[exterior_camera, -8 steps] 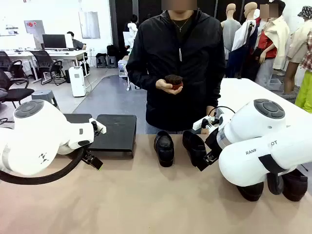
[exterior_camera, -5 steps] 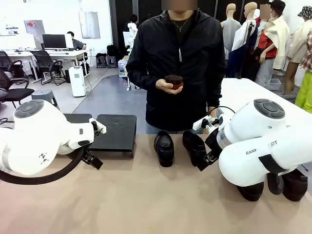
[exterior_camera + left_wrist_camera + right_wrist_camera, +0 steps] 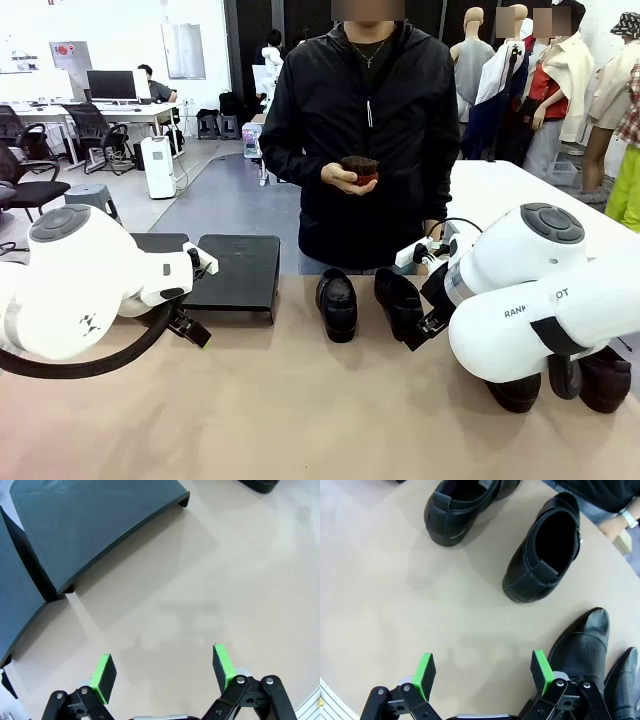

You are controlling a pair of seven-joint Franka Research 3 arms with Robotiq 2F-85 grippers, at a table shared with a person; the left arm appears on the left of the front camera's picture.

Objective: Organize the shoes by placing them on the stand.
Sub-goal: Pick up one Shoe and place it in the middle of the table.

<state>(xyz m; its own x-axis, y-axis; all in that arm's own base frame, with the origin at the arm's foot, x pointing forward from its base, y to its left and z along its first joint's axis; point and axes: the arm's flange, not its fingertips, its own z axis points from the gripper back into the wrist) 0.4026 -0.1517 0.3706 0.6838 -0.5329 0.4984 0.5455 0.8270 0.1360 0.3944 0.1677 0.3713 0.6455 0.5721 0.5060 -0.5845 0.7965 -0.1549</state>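
- tan table (image 3: 300, 420) seen from the front, with a person (image 3: 365, 130) standing behind it. the stand (image 3: 240, 268) lies just beyond the left gripper (image 3: 192, 330), and one pair of shoes (image 3: 337, 303) sits just beside the right gripper (image 3: 424, 330).
- left wrist: fingers spread wide over bare table, holding nothing. the stand's two platforms lie beyond the fingertips, off toward the picture-left finger.
- right wrist: fingers wide apart and empty. that pair lies beyond the fingertips, and a second pair (image 3: 582, 650) is just beside the picture-right finger.
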